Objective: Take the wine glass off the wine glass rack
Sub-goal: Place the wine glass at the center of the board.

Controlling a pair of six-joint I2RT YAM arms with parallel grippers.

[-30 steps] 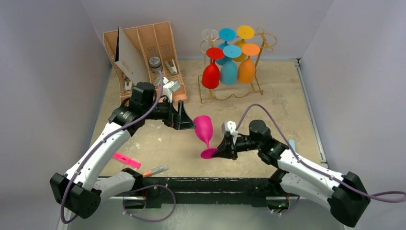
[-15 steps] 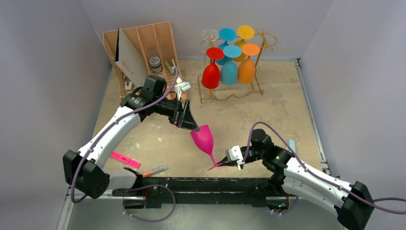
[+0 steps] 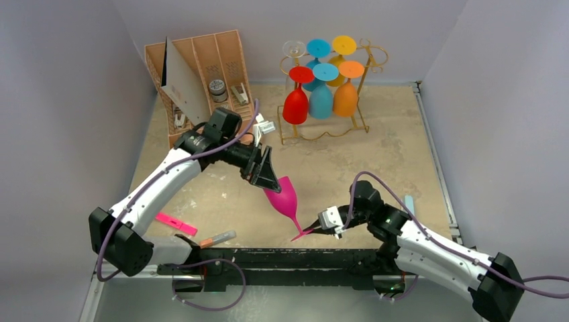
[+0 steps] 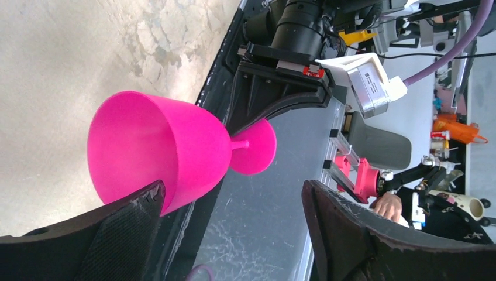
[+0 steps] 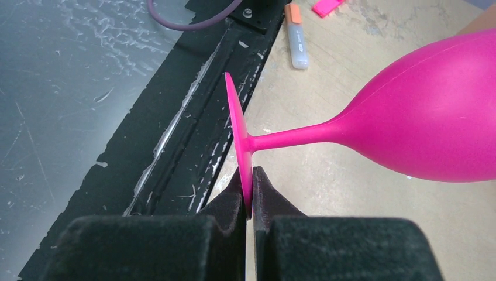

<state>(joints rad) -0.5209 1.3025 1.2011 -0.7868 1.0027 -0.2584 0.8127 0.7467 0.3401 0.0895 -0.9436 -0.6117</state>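
Observation:
The pink wine glass (image 3: 283,196) hangs tilted over the table, bowl up-left and foot down-right. My right gripper (image 3: 314,228) is shut on the rim of its foot; the right wrist view shows the jaws (image 5: 250,193) pinching the foot disc, with the bowl (image 5: 433,123) at the right. My left gripper (image 3: 268,178) is open at the bowl's rim. In the left wrist view (image 4: 233,188) one finger (image 4: 126,225) lies against the bowl (image 4: 158,146) and the other stands well apart. The gold wine glass rack (image 3: 315,136) stands at the back, holding red (image 3: 295,106), blue (image 3: 321,100) and orange (image 3: 345,98) glasses.
A tan slotted organiser (image 3: 201,74) stands at the back left. A pink marker (image 3: 177,224) and an orange-tipped highlighter (image 3: 216,238) lie near the front left edge. A black rail (image 3: 282,258) runs along the near edge. Grey walls close in both sides.
The pink glass tilted further in the air above the table, its foot drawn toward the near edge by my right gripper. My left gripper swung right and followed the bowl.

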